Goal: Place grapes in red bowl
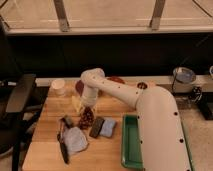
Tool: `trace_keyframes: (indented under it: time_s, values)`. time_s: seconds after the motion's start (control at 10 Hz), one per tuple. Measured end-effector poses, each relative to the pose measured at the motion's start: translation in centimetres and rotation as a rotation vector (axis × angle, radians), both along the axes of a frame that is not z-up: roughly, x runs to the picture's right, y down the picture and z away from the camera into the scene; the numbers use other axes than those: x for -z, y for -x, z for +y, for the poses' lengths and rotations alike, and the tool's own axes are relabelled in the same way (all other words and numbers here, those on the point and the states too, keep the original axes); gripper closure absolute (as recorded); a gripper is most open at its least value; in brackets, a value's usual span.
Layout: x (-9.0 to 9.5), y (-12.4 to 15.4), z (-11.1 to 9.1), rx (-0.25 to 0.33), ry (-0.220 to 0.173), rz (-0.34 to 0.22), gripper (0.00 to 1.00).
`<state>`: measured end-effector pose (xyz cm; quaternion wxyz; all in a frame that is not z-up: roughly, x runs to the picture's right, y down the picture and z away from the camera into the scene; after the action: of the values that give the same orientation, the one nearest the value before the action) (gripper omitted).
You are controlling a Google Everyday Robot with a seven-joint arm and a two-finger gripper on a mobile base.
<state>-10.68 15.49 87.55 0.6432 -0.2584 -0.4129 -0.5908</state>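
End effector (88,108) points down from the white arm's (115,92) wrist, over the rear-centre part of the wooden table (45,125), directly above the grapes (86,119). Grip state: cannot tell; its lower end meets the top of the bunch, and whether it has closed on the bunch is not resolvable. Grapes: dark reddish bunch hanging or standing lengthwise below the end effector; its bottom end is at or just above the table surface, contact with the table cannot be told. Red bowl (78,88): only a red curved edge shows, just left of the wrist link and mostly hidden behind the arm, toward the back of the table; the grapes are not in it, they sit nearer the front and slightly right of it. Pale yellow item (76,103) lies between the bowl and the grapes, just left of the end effector. White cup (58,86) stands at the back left. Dark flat block (96,127) lies just right of the grapes, touching a blue sponge (107,128). Grey-blue cloth (75,140) is front left of the grapes, a black-handled utensil (63,148) beside it. Green tray (129,145) sits at the table's right edge, partly covered by the robot's body.
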Motion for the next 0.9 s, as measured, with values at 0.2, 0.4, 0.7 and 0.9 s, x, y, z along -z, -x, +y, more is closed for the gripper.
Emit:
trace_keyframes:
  time_s: [0.2, 0.4, 0.7, 0.9]
  values:
    - [0.4, -0.5, -0.6, -0.013, -0.005, 0.003, 0.78]
    - [1.7, -1.4, -2.3, -0.061, -0.019, 0.004, 0.96]
    - [4.4, -2.8, -5.9, -0.216, -0.04, -0.031, 1.0]
    - [7.7, -4.2, -11.0, -0.316, -0.106, -0.024, 1.0]
